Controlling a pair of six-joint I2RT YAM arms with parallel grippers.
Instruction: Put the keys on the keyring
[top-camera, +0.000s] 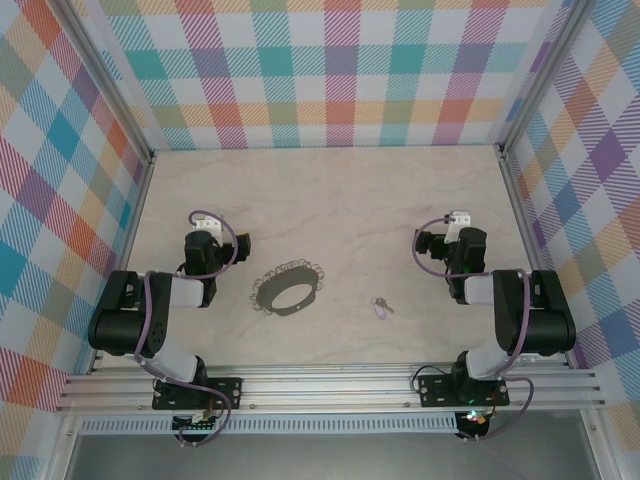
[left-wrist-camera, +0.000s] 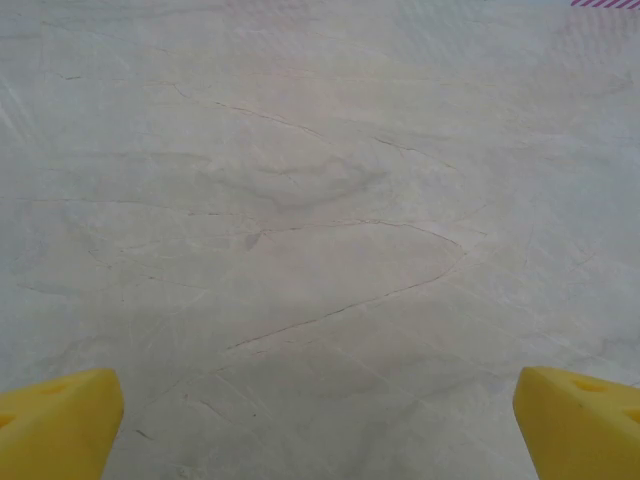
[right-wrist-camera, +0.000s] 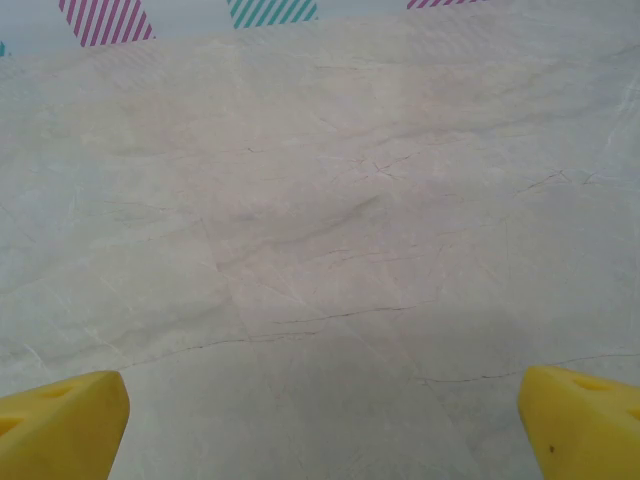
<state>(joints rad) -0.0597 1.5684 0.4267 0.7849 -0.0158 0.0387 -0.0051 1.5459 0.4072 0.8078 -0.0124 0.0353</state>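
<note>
Yellow fingertips (left-wrist-camera: 58, 425) of the left end effector (left-wrist-camera: 318, 430) sat closest to its wrist camera, one in each bottom corner, spread wide and released, with bare table (left-wrist-camera: 320, 220) between them; the right end effector (right-wrist-camera: 320, 430) stood the same way in its own wrist view, fingers (right-wrist-camera: 580, 420) wide apart and gripping nothing.

From above, the left end effector (top-camera: 204, 232) hung over the table to the left of the keyring (top-camera: 268, 291), and the right end effector (top-camera: 458, 226) hung well to the right of the key (top-camera: 381, 307); neither touched either thing.

The keyring lay flat near the middle of the table, towards the near edge, a grey oval fringed with small wire loops; the key, tiny with a pale lilac tag, lay on the table to the right of the ring and apart from it; by my reading the task had not begun, since the key was not threaded and nothing was held; picking up the key, steadying the ring and threading the one onto the other were all left to do.

The table was a pale, marble-patterned surface with faint dark veins; an aluminium rail (top-camera: 330, 385) ran along its near edge and carried both arm bases; walls (top-camera: 340, 70) covered in pastel checked cloth closed in the back and both sides.
</note>
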